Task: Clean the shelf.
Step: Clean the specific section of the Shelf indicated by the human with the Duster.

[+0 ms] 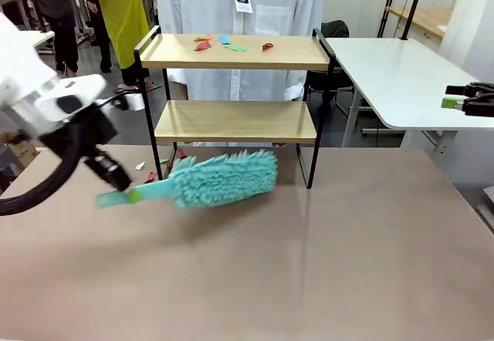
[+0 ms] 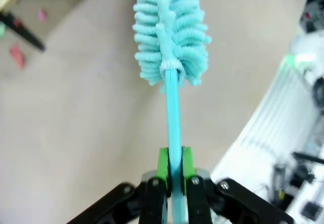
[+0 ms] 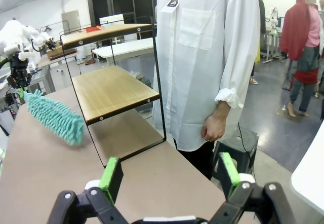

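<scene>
**Shelf** (image 1: 235,121): two-tier, light wooden boards in a thin black frame with raised side rails. Upright at the far middle of the brown table (image 1: 324,264).
- Top board: small paper scraps (image 1: 224,44) in red, blue and green, scattered along the far part.
- Lower board: bare wood.
- More scraps (image 1: 150,175) on the table by the near left leg.

**Left gripper** (image 2: 174,165): clenched on the thin turquoise handle of the duster (image 1: 224,177), green pads pressed to either side of it. Placed low over the table, left of the shelf's left legs and nearer the robot's side.

**Duster**: fluffy turquoise head, held roughly level.
- Runs from the left gripper rightward across the shelf's open foot.
- Below the lower board, in front of the left legs, tip reaching toward the right leg.
- Contact with table or frame: cannot be told.

**Right gripper** (image 3: 167,176): released, jaws spread wide, nothing between the pads. Far off to the right, raised beside the neighbouring white table (image 1: 401,79). Shelf well apart from it, ahead in the right wrist view.
</scene>
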Controlling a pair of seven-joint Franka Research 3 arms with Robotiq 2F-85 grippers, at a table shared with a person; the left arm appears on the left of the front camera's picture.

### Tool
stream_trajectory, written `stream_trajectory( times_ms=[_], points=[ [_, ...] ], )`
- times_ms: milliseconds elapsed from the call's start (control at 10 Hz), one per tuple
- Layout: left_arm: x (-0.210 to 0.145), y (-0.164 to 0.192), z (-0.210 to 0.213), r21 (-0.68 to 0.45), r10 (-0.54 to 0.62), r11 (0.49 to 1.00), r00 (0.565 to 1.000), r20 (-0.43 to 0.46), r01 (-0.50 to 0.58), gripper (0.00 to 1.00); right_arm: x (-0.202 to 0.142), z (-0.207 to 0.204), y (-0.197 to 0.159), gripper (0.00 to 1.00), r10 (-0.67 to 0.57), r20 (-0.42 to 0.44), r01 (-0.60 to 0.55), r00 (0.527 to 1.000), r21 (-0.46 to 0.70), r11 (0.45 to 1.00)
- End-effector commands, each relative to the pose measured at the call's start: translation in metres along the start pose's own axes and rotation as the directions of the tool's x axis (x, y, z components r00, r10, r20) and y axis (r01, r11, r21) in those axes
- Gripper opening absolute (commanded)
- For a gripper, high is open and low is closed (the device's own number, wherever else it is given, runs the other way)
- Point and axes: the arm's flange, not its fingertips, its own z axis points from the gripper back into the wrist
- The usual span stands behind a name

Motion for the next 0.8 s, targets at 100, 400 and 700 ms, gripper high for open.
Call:
stream_trajectory(
  times_ms=[100,400,700],
  points=[
    [-0.026,-0.010,0.045,0.025,-0.052,0.998,0.991,-0.121,0.055,0.13,0.003,-0.001,0.001,1.00,0.007,-0.001,-0.007,1.000,-0.001,1.000],
    [-0.034,-0.013,0.113,-0.009,-0.110,0.994,0.967,-0.232,0.111,0.13,0.003,-0.001,0.001,1.00,0.007,-0.001,-0.007,1.000,-0.001,1.000],
    [-0.017,-0.036,0.157,0.025,-0.147,0.986,0.941,-0.305,0.162,0.13,0.003,-0.001,0.001,1.00,0.007,-0.001,-0.007,1.000,-0.001,1.000]
  ],
)
